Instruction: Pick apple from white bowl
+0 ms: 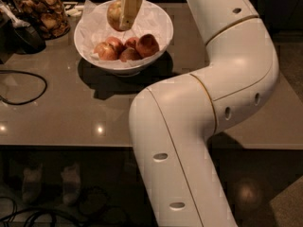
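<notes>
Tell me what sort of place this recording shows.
Probably a kitchen or break-room counter: a white bowl of red apples, a glass jar of snacks and a smooth countertop. The hand holds the pale apple above the bowl.

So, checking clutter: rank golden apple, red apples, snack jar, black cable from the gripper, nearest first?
Gripper, above the white bowl:
1. golden apple, gripped
2. red apples, below, in bowl
3. snack jar, back left
4. black cable, front left
</notes>
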